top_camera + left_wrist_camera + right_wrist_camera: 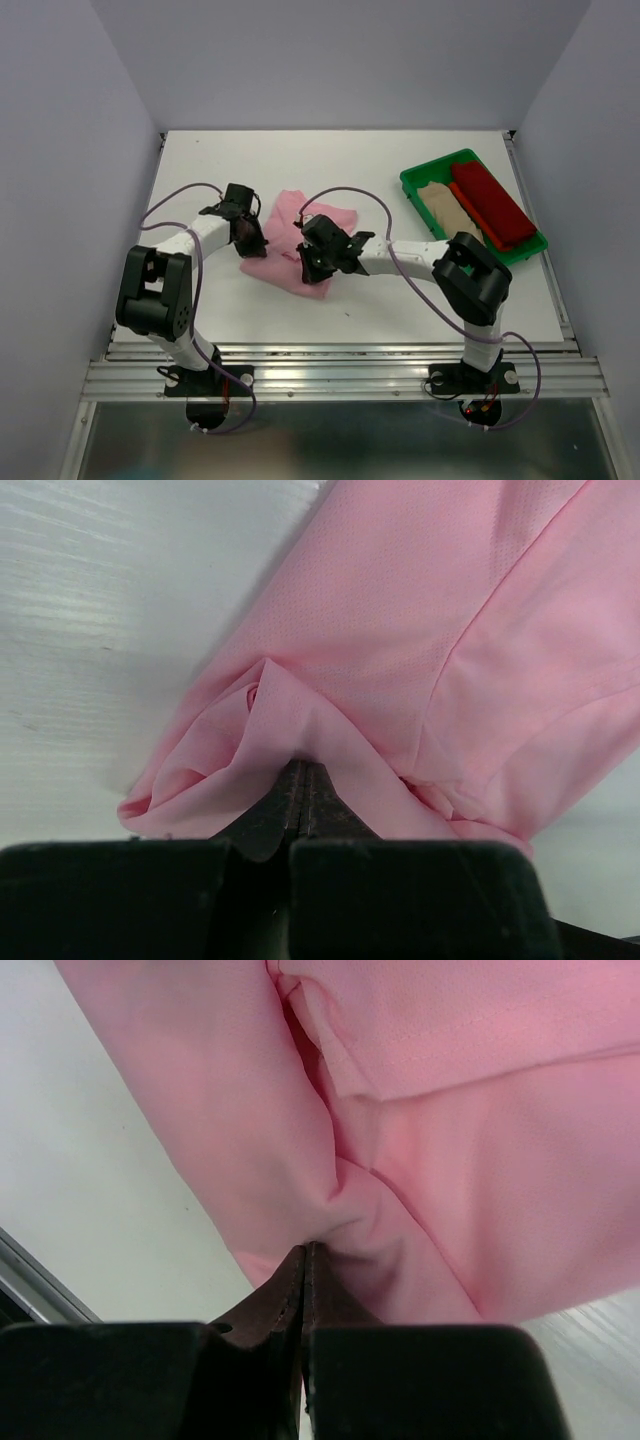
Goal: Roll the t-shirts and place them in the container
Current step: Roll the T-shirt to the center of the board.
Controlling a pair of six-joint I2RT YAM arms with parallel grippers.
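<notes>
The light pink, soft cloth short-sleeved t-shirt lies rumpled and partly folded on the white table between both pincers. The left gripper is clamped on a puckered fold at one edge. The right gripper pinches a gathered crease, and cloth spreads out ahead of each.

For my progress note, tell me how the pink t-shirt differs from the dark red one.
The pink t-shirt lies crumpled on the table; the dark red t-shirt sits compact in the green tray. The pink one is pinched by the left gripper and right gripper; the dark red one is untouched. Both are plain cloth.
</notes>
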